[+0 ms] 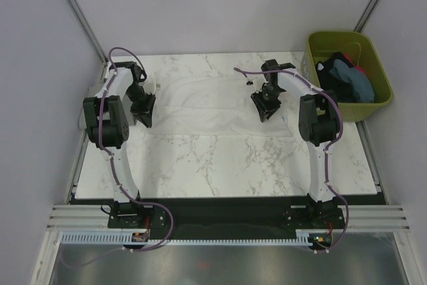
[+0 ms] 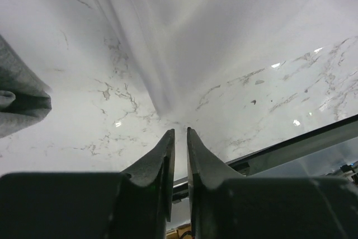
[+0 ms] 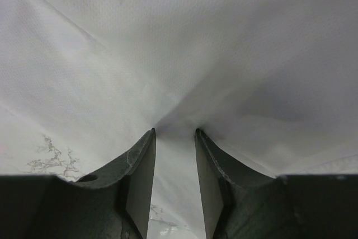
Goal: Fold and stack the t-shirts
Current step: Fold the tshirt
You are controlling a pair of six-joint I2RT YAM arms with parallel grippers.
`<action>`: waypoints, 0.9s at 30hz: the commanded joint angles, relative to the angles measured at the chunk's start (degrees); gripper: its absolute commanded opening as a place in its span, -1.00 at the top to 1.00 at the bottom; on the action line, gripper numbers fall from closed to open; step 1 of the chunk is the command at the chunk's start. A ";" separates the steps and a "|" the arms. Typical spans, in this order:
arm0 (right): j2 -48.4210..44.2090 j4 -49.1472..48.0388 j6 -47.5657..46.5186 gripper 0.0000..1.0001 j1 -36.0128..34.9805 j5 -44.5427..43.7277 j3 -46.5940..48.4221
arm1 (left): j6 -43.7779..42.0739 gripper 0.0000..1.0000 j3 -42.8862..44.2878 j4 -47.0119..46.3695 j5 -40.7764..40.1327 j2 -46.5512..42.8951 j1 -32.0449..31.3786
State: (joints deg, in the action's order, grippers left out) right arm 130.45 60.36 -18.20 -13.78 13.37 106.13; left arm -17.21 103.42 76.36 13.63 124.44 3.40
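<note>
white t-shirt is lying spread across the far half of the marble table, stretched between the two grippers. its near edge is running roughly straight across the table's middle, and bare marble is showing from that edge to the table's near edge.

left gripper is sitting at the shirt's left end, near the table's left edge. in the left wrist view its fingers are almost pressed together with only a thin slit between them, and a folded ridge of the white cloth is ending right at the tips. cannot tell whether any cloth is actually caught. the table's edge rail is showing just beside the tips. a grey t-shirt is lying on the marble, apart from the white cloth.

right gripper is sitting at the shirt's right side. in the right wrist view its fingers are parted over the white cloth, creases fanning out from between the tips.

olive-green bin is standing off the table's far right corner, holding a dark t-shirt and a blue-teal t-shirt, well apart from both grippers.
</note>
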 commanded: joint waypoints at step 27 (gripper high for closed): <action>-2.13 -7.01 5.10 0.06 2.97 4.04 7.70 | 0.86 0.09 14.89 2.13 10.63 7.39 -6.82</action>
State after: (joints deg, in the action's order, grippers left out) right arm 127.87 53.58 -13.69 -9.87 14.94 114.59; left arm -17.15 117.75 76.66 21.04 132.42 -3.22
